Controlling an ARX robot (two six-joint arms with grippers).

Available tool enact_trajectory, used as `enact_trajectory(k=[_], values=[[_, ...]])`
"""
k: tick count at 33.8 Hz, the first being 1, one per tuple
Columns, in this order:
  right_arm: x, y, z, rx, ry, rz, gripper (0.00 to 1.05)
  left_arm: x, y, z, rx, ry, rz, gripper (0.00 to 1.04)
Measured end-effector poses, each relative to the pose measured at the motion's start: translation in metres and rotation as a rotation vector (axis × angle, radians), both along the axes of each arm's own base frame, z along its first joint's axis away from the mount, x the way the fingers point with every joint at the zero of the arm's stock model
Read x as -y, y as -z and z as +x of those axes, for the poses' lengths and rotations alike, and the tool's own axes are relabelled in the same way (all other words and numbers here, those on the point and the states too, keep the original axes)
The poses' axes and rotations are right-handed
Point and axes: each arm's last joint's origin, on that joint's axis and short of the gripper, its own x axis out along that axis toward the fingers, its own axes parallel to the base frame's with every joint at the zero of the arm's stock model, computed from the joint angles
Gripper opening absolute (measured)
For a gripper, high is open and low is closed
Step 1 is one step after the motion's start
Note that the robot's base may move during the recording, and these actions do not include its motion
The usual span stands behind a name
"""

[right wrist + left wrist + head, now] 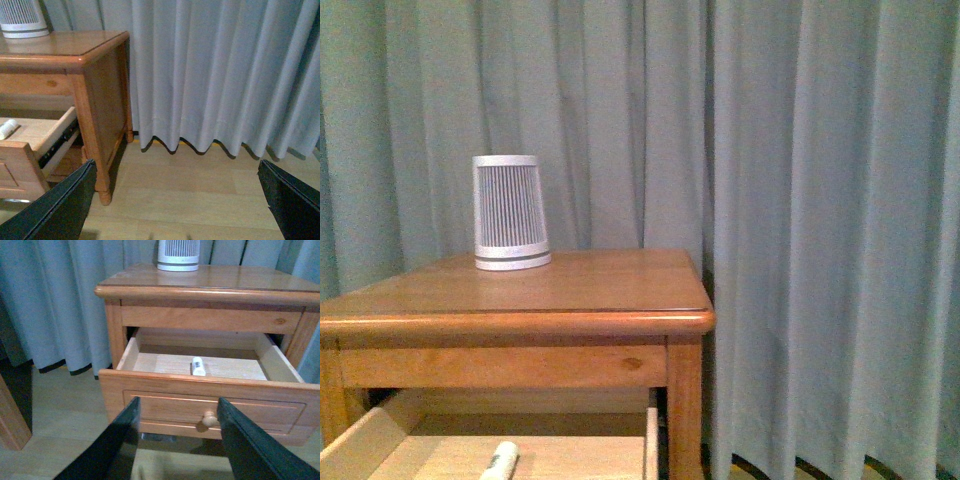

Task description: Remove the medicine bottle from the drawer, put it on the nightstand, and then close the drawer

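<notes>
Plainly, the drawer stands pulled out under the front edge of the counter, the glossy, rounded-edge top of the honey-orange wooden nightstand. The drawer front is a grooved rectangular panel with 1 small round wooden knob; its inner walls and floor are paler, matt wood. The medicine bottle, a small smooth white plastic cylinder with a rounded cap, lies on its side on that pale floor, close behind the front wall and apart from both side walls.

Near the counter's rear-left corner a white tapered container with dark vertical slats stands upright on a striped white base band. Grey-green curtain hangs in soft vertical folds behind and beside the nightstand, its scalloped hem just above pale wood-grain flooring.

The left gripper hovers in front of the drawer panel, its 2 flat black fingers parted and holding nothing, the knob showing between them. The right gripper is spread very wide and empty, beyond the counter's right edge, over bare floor.
</notes>
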Motion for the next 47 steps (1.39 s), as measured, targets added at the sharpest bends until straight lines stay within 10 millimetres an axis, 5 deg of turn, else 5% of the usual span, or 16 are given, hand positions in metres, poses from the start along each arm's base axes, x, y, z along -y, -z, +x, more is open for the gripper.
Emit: enact_trajectory(k=[5,9,22,27,30,35,43,47], values=[[0.0,0.0,0.0,0.002,0.0,0.0,0.98,0.0,0.0,0.0,0.002,0.0,0.0,0.84],[0.0,0.0,0.0,0.001,0.001,0.0,0.98,0.0,0.0,0.0,0.002,-0.001,0.001,1.0],[0.0,0.0,0.0,-0.002,-0.008,0.0,0.98,0.0,0.0,0.0,0.004,-0.008,0.0,0.98],[0.002,-0.005,0.013,-0.109,0.415,0.033,0.98,0.0,0.0,0.0,0.005,-0.005,0.0,0.98],[0.004,-0.028,0.04,-0.116,0.528,0.048,0.98,0.0,0.0,0.0,0.005,-0.004,0.0,0.98],[-0.005,-0.054,0.109,-0.238,0.372,0.1,0.98,0.0,0.0,0.0,0.005,-0.003,0.0,0.98],[-0.024,-0.028,0.205,-0.501,0.271,0.127,0.98,0.0,0.0,0.0,0.005,-0.003,0.0,0.98],[-0.041,-0.011,0.228,-0.544,0.197,0.119,0.98,0.0,0.0,0.0,0.005,-0.003,0.0,0.98]])
